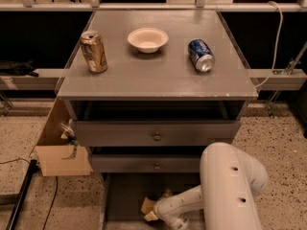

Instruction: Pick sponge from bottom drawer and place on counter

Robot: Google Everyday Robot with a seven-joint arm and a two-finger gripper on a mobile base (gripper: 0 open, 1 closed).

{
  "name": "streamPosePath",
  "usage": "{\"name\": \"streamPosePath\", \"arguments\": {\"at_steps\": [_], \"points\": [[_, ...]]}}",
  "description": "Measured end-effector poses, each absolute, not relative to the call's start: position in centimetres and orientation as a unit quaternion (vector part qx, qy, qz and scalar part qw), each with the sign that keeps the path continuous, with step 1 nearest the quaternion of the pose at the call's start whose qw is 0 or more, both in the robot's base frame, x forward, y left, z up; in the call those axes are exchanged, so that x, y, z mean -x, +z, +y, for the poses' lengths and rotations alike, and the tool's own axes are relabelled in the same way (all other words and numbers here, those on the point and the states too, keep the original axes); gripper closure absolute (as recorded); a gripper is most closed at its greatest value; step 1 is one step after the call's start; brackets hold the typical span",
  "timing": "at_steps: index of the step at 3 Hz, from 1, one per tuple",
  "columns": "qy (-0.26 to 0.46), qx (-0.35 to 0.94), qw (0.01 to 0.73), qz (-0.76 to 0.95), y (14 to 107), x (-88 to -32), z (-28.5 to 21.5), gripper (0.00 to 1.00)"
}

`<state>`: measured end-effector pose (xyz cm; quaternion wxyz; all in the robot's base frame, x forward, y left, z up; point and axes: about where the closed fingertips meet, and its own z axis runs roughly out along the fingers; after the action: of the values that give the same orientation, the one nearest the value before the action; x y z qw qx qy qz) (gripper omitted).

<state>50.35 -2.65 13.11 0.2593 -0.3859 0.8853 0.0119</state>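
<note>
The bottom drawer (123,195) is pulled out at the foot of the cabinet, showing its dark grey floor. The pale yellow sponge (147,205) lies in it near the middle. My white arm reaches down into the drawer from the lower right, and my gripper (156,212) is at the sponge, partly hidden by the wrist. The grey counter (153,75) tops the cabinet above.
On the counter stand a gold can (94,51) at the left, a white bowl (147,39) at the back middle and a blue can (201,55) lying on its side at the right. Two knobbed drawers (156,135) are above. A cardboard box (60,147) stands at the cabinet's left.
</note>
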Motion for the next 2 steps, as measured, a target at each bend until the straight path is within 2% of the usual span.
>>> {"name": "streamPosePath", "arguments": {"at_steps": [1,2], "points": [[0.012,0.386,0.259,0.885,13.11,-50.35,-2.65,0.15],[0.012,0.386,0.259,0.885,13.11,-50.35,-2.65,0.38]]}}
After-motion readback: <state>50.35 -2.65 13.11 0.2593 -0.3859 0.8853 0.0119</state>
